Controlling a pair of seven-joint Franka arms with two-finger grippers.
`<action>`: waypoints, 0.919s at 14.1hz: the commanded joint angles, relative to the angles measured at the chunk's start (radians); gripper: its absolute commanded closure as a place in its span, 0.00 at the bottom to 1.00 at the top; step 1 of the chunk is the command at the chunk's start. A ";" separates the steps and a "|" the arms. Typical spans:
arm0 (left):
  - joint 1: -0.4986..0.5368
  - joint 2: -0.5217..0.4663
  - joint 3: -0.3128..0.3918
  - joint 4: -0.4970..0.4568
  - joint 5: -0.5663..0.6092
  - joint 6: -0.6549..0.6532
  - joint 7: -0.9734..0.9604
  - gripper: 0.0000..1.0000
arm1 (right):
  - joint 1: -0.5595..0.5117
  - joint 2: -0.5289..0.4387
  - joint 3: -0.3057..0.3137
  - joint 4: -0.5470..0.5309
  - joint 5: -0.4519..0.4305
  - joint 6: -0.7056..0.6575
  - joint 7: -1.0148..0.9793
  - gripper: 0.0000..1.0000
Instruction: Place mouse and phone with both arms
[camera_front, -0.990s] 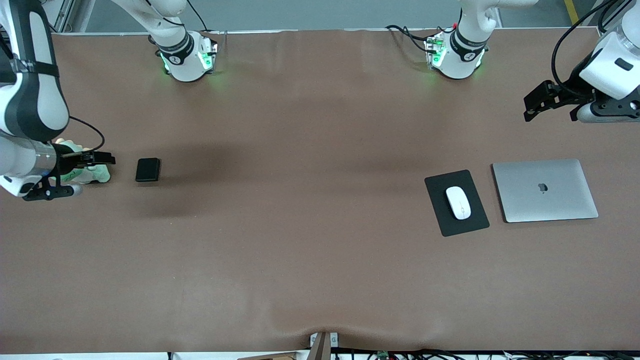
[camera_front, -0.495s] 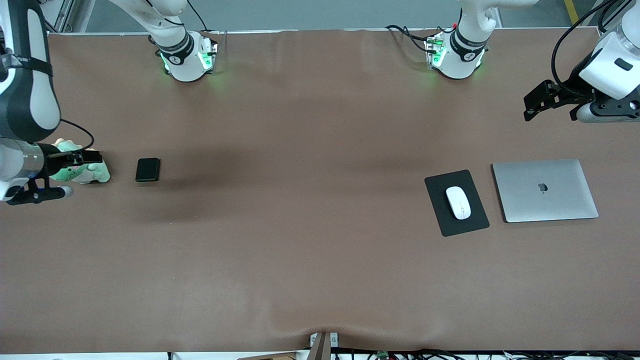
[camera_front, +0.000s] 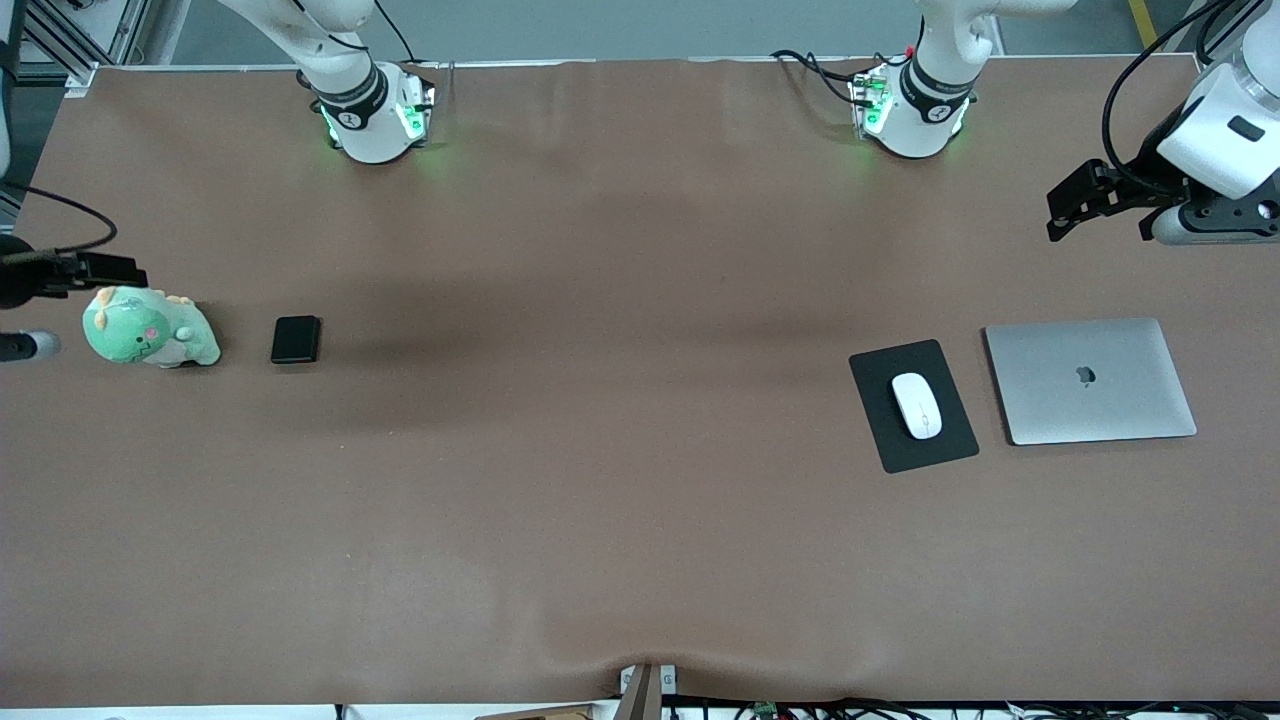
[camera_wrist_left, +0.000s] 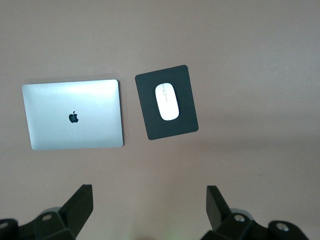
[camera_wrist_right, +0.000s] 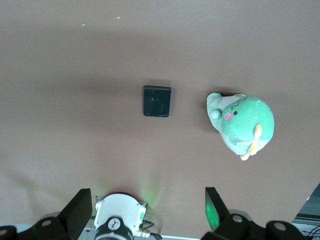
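Only readable mark: an apple logo on the lid of the closed silver laptop (camera_front: 1090, 381). No other writing can be made out; the bands on the arm bases carry a small mark too small to read.

Count: one mouse (camera_front: 917, 404), one phone (camera_front: 296, 340), one black mat (camera_front: 913, 404), one laptop, one green plush toy (camera_front: 150, 333), two arms.

Mouse: white, lies on the mat, near the left arm's end of the surface (camera_front: 640, 520). Mat sits just beside the laptop, a narrow gap between them; the laptop is closer to that end edge.

Phone: black slab, flat on the surface near the right arm's end, apart from the plush, which is closer to that end edge.

Left gripper (camera_front: 1062, 212): up in the air over the surface near the corner at the left arm's end, on the bases' side; fingers apart, nothing between them. The left wrist view shows both fingers (camera_wrist_left: 80, 205) spread wide, mouse, mat and laptop below.

Right gripper (camera_front: 100, 268): at the edge of the front view, over the right arm's end of the surface, above the plush. Most of that arm is cut off by the frame. The right wrist view shows its fingers (camera_wrist_right: 81, 206) wide apart and empty, with phone and plush below.
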 joint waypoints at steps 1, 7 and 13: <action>-0.004 -0.007 -0.007 0.005 -0.008 -0.019 0.002 0.00 | 0.052 -0.019 -0.012 0.034 -0.001 -0.026 0.001 0.00; -0.004 -0.007 -0.010 0.002 -0.008 -0.024 -0.012 0.00 | 0.041 -0.137 -0.010 0.012 0.074 -0.026 -0.005 0.00; -0.001 -0.013 -0.010 -0.003 -0.007 -0.028 0.011 0.00 | 0.170 -0.189 -0.159 -0.022 0.155 -0.019 0.004 0.00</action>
